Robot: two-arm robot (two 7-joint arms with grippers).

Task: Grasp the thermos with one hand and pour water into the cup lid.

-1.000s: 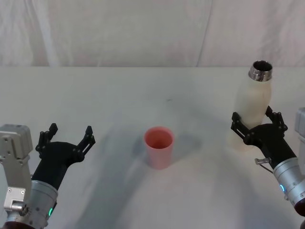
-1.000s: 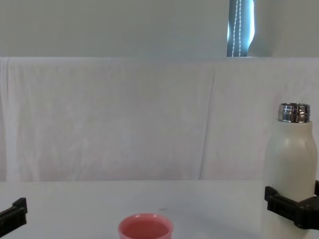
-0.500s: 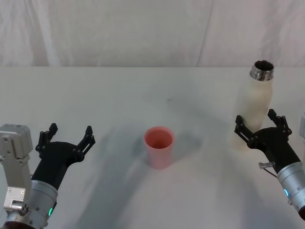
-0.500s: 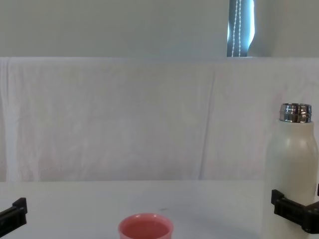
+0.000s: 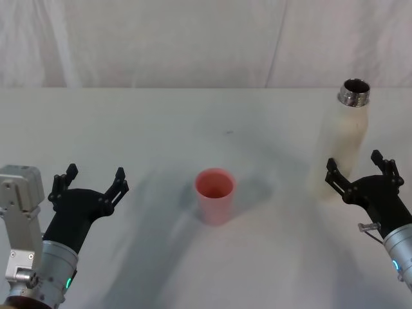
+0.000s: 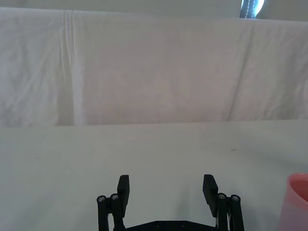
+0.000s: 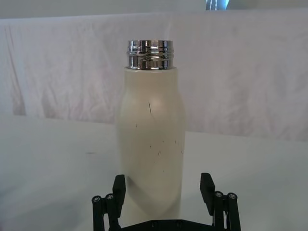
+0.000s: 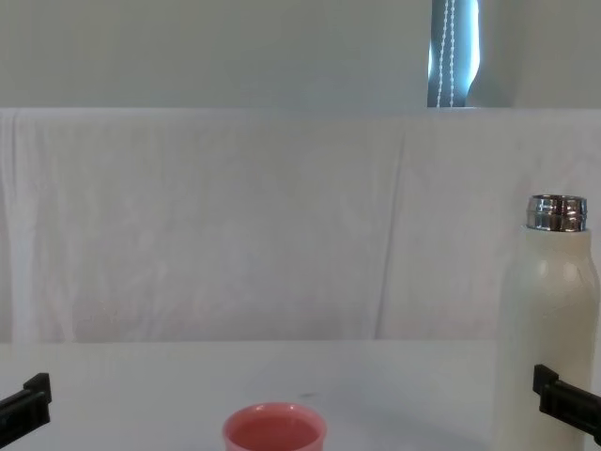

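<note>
Cut off at the bottom edge in the chest view: the cup lid (image 8: 274, 428) and the thermos (image 8: 545, 329). Only one finger of the right gripper (image 5: 360, 177) seen there. Inside of thermos too dark to tell.

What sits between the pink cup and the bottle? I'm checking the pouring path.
Nothing: in the head view, bare white table separates the cup from the bottle.
</note>
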